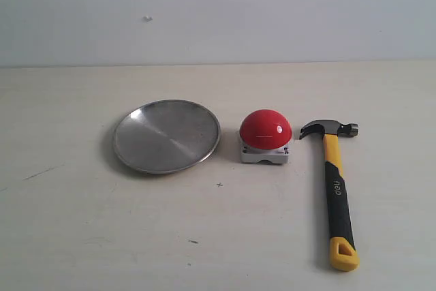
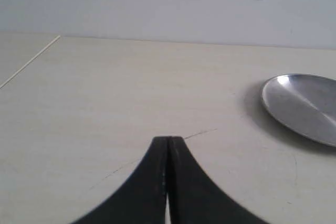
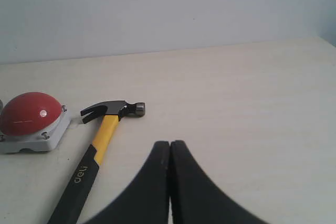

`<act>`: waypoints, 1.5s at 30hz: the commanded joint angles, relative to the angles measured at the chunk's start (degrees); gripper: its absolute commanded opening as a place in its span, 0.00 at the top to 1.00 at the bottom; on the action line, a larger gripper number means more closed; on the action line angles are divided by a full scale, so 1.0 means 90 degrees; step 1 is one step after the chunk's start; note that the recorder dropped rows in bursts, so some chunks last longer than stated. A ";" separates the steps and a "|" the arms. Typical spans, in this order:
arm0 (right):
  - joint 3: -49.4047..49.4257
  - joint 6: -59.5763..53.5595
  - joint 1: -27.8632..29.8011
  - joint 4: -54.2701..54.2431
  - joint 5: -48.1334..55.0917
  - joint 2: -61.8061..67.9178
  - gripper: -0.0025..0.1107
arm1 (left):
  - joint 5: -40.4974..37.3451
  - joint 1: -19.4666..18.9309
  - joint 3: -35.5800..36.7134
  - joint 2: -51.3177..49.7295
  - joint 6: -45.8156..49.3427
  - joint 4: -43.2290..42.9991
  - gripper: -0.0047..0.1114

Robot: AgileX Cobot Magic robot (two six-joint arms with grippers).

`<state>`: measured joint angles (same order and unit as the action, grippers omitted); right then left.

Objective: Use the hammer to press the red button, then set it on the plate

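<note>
Opening step, hammer [image 1: 335,185] not yet picked up: lies flat on surface [image 1: 82,236], head just beside red button [image 1: 265,128], plate [image 1: 167,135] beyond. Left jaws clenched, empty; right jaws clenched, empty, near hammer. Next: right jaws spread, straddle handle, clamp

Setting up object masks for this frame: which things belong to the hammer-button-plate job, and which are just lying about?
Job:
hammer, lying flat
red button
plate, bare
right gripper, shut
left gripper, shut

Lying about:
no other loose object visible
only the table with faint scuffs, and a speck on the wall
</note>
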<state>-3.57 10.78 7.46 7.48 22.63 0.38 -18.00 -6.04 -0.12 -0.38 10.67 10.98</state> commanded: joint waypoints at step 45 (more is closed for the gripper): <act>-0.4061 0.0915 0.0019 -0.1134 -0.1472 0.5778 0.98 | 0.0016 -0.0017 0.0014 0.0042 0.0005 -0.0015 0.96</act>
<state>-32.73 20.23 7.46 -2.90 -4.75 40.11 -18.00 -6.04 -0.12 -0.38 10.67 10.98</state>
